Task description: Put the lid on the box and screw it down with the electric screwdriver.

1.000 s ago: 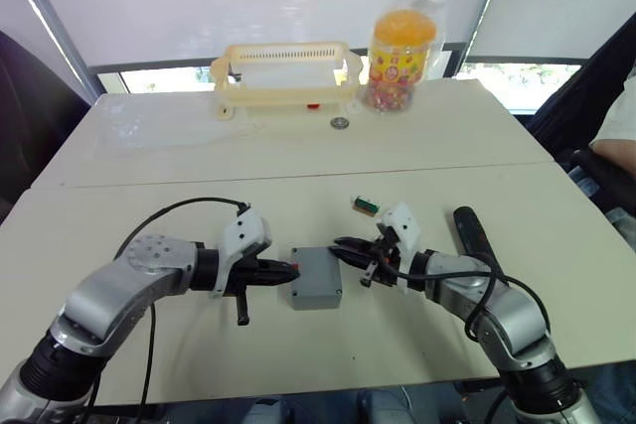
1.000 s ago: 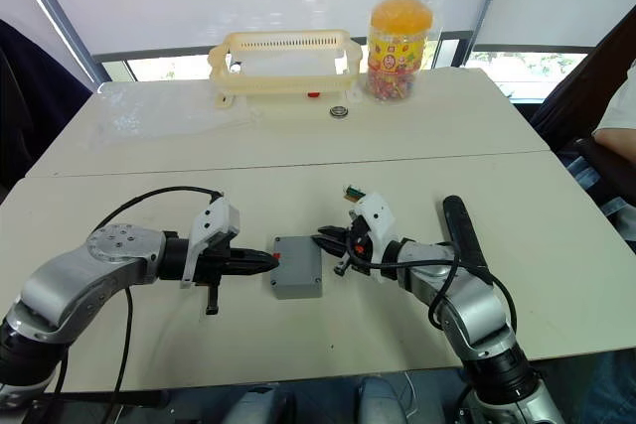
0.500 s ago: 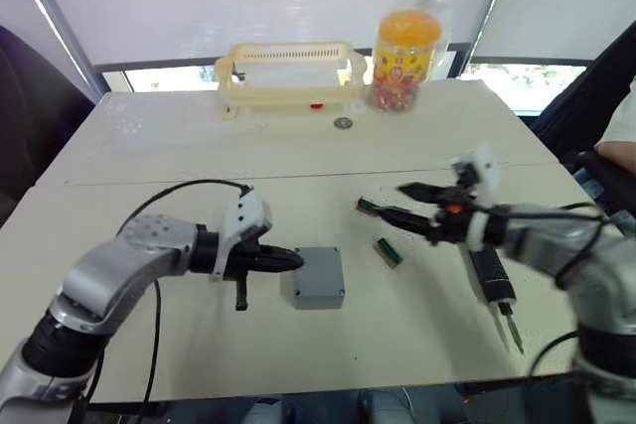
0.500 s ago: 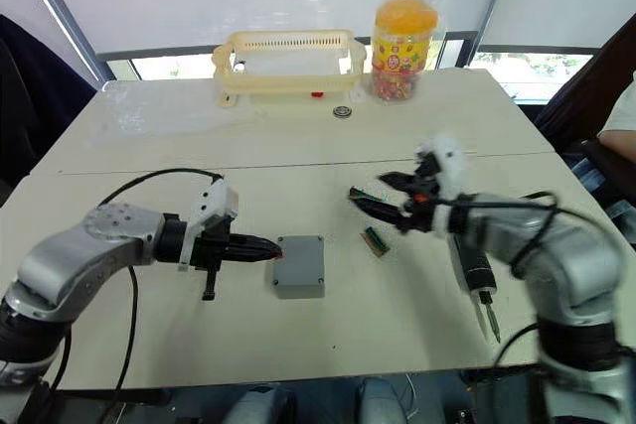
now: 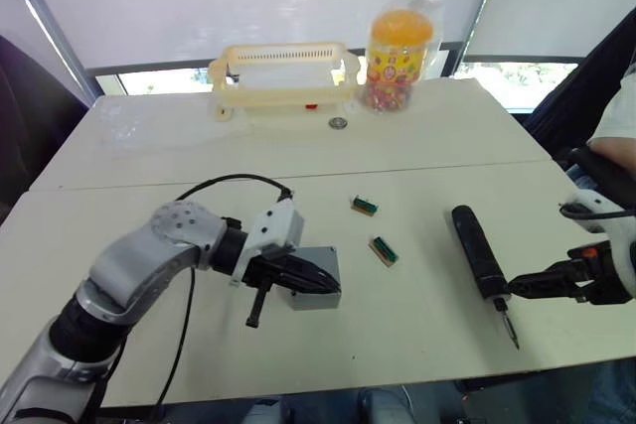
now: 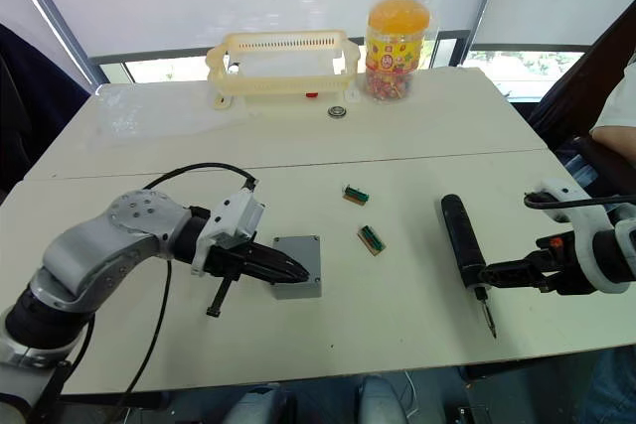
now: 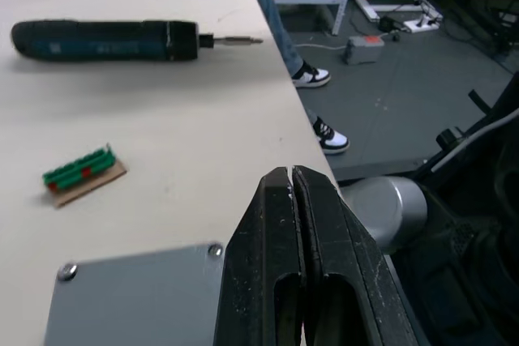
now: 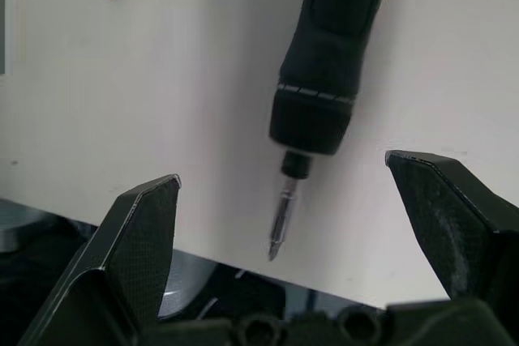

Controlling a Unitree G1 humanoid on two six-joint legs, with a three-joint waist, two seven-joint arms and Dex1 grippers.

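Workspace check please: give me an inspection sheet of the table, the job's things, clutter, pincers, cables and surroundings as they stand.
Surface: cream table, two tops butted together.
Box: grey box with the lid on; two screw heads visible in the lid's corners.
Electric screwdriver: lying flat, bit toward the near edge, not held.
Clutter: two green blocks, slotted basket, snack jar, small metal ring.
Left pincer: shut, tips hovering over the lid.
Right pincer: open, straddling the screwdriver's bit end, not touching.
Cables: black cable looping over the left arm.
Surroundings: person seated at the right edge; window blinds behind.
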